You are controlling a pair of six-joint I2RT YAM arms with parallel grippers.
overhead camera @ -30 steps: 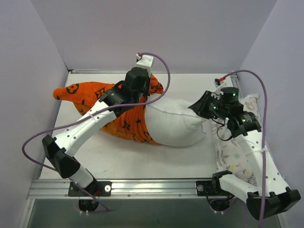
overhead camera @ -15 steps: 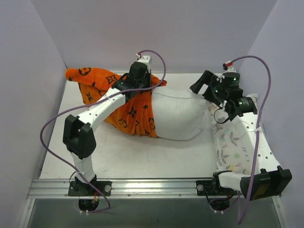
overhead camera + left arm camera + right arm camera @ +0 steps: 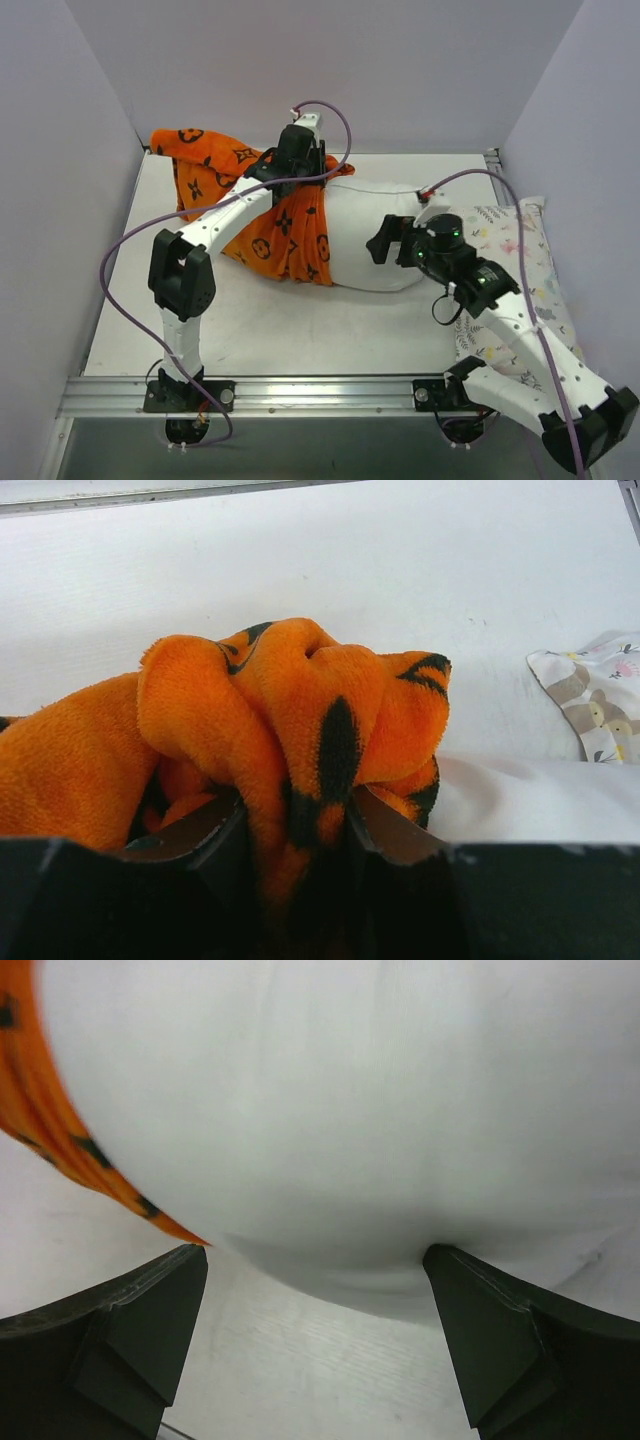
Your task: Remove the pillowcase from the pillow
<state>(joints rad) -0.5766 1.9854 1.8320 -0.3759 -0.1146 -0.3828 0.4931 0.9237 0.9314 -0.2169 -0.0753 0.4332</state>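
Pillow appears about half stripped: the right gripper [image 3: 388, 240], jaws spread, faces the bared white end of the pillow [image 3: 352, 222] on the tabletop [image 3: 300, 320]. Beyond, the pillowcase [image 3: 285, 225] covers its left half, a bunched fold pinched by the left gripper [image 3: 295, 820].

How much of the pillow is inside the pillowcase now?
Partly on: the pillowcase covers the left of the pillow; the right half is bare white. The left tool pinches bunched fabric.
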